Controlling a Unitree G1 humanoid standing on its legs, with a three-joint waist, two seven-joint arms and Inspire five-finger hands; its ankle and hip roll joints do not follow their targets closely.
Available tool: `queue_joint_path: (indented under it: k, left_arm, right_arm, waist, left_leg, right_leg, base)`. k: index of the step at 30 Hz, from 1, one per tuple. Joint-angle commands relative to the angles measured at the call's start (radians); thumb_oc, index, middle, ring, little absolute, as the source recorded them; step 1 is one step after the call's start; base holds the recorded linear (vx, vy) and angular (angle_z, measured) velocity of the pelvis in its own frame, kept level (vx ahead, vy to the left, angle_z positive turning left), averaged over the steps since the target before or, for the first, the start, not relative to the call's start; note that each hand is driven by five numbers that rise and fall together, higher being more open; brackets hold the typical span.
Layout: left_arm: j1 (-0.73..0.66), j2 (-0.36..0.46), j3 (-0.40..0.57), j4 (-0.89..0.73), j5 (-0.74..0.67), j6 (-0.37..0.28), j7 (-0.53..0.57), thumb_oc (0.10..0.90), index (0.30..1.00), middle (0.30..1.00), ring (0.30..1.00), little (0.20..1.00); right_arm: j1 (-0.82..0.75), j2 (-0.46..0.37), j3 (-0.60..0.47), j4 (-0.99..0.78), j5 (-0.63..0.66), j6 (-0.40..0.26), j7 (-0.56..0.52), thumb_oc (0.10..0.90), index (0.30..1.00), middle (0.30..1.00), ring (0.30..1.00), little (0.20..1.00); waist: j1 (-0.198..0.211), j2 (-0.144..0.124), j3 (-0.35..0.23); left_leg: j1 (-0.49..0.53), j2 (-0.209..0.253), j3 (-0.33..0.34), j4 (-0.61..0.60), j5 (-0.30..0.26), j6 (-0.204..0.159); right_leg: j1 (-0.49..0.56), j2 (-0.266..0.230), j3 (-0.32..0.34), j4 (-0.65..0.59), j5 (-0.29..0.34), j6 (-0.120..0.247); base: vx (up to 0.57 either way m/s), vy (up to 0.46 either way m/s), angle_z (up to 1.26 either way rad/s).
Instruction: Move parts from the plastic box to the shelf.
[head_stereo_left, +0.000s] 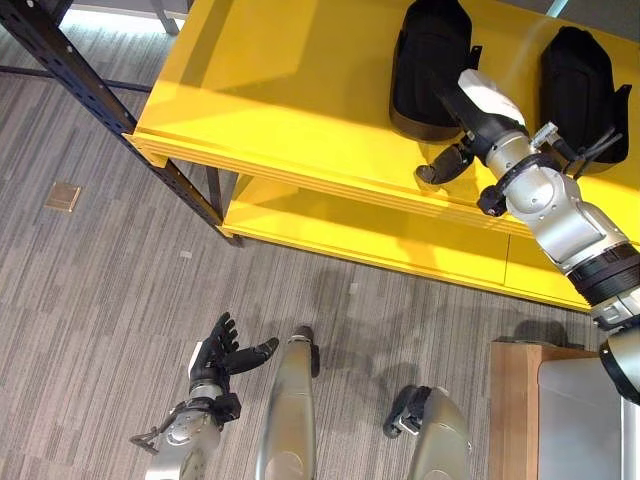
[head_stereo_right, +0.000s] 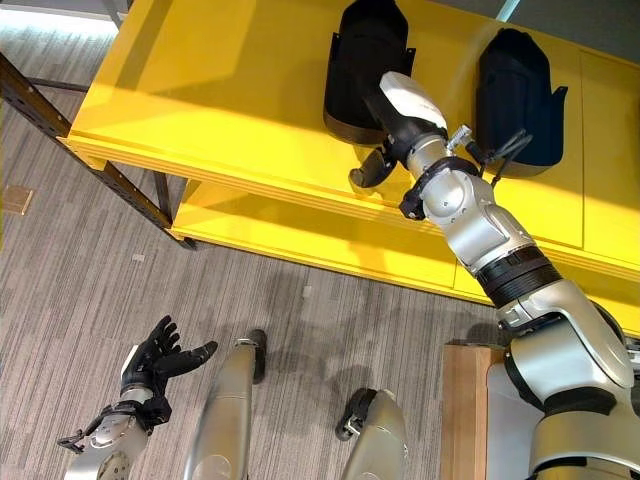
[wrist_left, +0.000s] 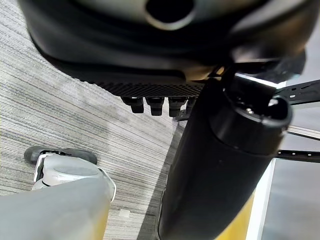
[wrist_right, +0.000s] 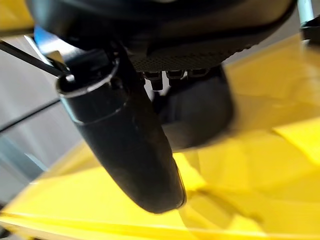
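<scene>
Two black moulded parts lie on the top board of the yellow shelf (head_stereo_left: 280, 110): one (head_stereo_left: 430, 60) toward the middle, the other (head_stereo_left: 580, 80) at the far right. My right hand (head_stereo_left: 470, 115) reaches over the shelf's front edge to the near side of the middle part (wrist_right: 200, 110). Its fingers are straight against that part and its thumb (head_stereo_left: 445, 165) sticks out over the board, so the hand is open. My left hand (head_stereo_left: 215, 355) hangs low over the grey floor, open, holding nothing.
A lower yellow board (head_stereo_left: 400, 235) runs under the top one. A dark perforated upright (head_stereo_left: 90, 90) slants down the shelf's left side. At the lower right, a pale grey box (head_stereo_left: 585, 420) rests on a wooden surface (head_stereo_left: 512, 400). A small brown plate (head_stereo_left: 63, 197) sits in the floor.
</scene>
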Motion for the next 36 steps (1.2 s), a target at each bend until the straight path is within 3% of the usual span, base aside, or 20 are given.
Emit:
queue_joint_path:
  k: [1, 14, 23, 24, 28, 31, 36]
  left_arm:
    - [0.016, 0.024, 0.042, -0.039, -0.001, -0.063, 0.011, 0.9, 1.0, 1.0, 1.0, 1.0]
    - [0.002, 0.019, 0.032, -0.042, 0.008, -0.058, 0.014, 0.9, 1.0, 1.0, 1.0, 1.0]
    - [0.004, 0.005, 0.033, -0.051, 0.032, -0.048, 0.007, 0.9, 1.0, 1.0, 1.0, 1.0]
    - [0.004, -0.005, 0.037, -0.045, 0.04, -0.045, 0.002, 0.9, 1.0, 1.0, 1.0, 1.0]
    - [0.006, -0.013, 0.038, -0.042, 0.049, -0.043, -0.004, 0.9, 1.0, 1.0, 1.0, 1.0]
    - [0.018, -0.04, 0.051, -0.041, 0.055, -0.038, -0.013, 0.9, 1.0, 1.0, 1.0, 1.0]
    - [0.041, -0.068, 0.058, -0.045, 0.071, -0.036, -0.031, 0.9, 1.0, 1.0, 1.0, 1.0]
  right_arm:
    - [-0.118, -0.04, -0.101, -0.039, 0.057, -0.079, -0.084, 0.9, 1.0, 1.0, 1.0, 1.0]
    - [-0.017, -0.013, -0.195, -0.168, 0.086, -0.109, -0.102, 0.9, 1.0, 1.0, 1.0, 1.0]
    - [0.222, -0.01, -0.344, -0.303, 0.069, -0.139, -0.102, 0.9, 1.0, 1.0, 1.0, 1.0]
    - [0.311, 0.011, -0.404, -0.341, 0.082, -0.155, -0.105, 0.9, 1.0, 1.0, 1.0, 1.0]
    - [0.461, 0.063, -0.485, -0.411, 0.086, -0.177, -0.098, 0.9, 1.0, 1.0, 1.0, 1.0]
    - [0.676, 0.166, -0.579, -0.473, 0.134, -0.207, -0.08, 0.9, 1.0, 1.0, 1.0, 1.0]
    - [0.827, 0.262, -0.622, -0.517, 0.172, -0.228, -0.052, 0.9, 1.0, 1.0, 1.0, 1.0]
  waist:
    - [0.016, 0.0, -0.049]
    - [0.007, -0.002, -0.06]
    - [-0.023, 0.002, -0.082]
    - [-0.039, 0.005, -0.089]
    - [-0.057, 0.006, -0.105]
    - [-0.092, 0.007, -0.135]
    - [-0.12, 0.009, -0.17]
  left_leg:
    - [0.055, 0.059, -0.083, 0.076, -0.141, -0.057]
    - [0.069, 0.053, -0.085, 0.053, -0.129, -0.054]
    - [0.126, 0.049, -0.08, -0.02, -0.099, -0.055]
    - [0.14, 0.044, -0.073, -0.061, -0.057, -0.049]
    - [0.187, 0.038, -0.064, -0.13, -0.027, -0.049]
    - [0.27, 0.038, -0.05, -0.26, 0.032, -0.052]
    - [0.381, 0.044, -0.024, -0.426, 0.098, -0.052]
  right_leg:
    - [0.001, 0.018, 0.001, -0.032, 0.076, 0.002]
    - [0.026, 0.021, -0.003, -0.061, 0.092, 0.005]
    - [0.08, 0.037, -0.013, -0.131, 0.124, 0.013]
    - [0.095, 0.041, -0.024, -0.176, 0.158, 0.008]
    - [0.144, 0.052, -0.035, -0.244, 0.184, 0.016]
    - [0.217, 0.064, -0.054, -0.356, 0.227, 0.03]
    - [0.289, 0.078, -0.057, -0.473, 0.271, 0.037]
  base:
    - [0.0, 0.0, 0.0]
    - [0.0, 0.0, 0.0]
    - [-0.01, 0.001, 0.01]
    - [-0.06, 0.009, 0.05]
    - [0.0, 0.002, -0.01]
    - [0.06, -0.011, 0.04]
    - [0.06, -0.001, -0.04]
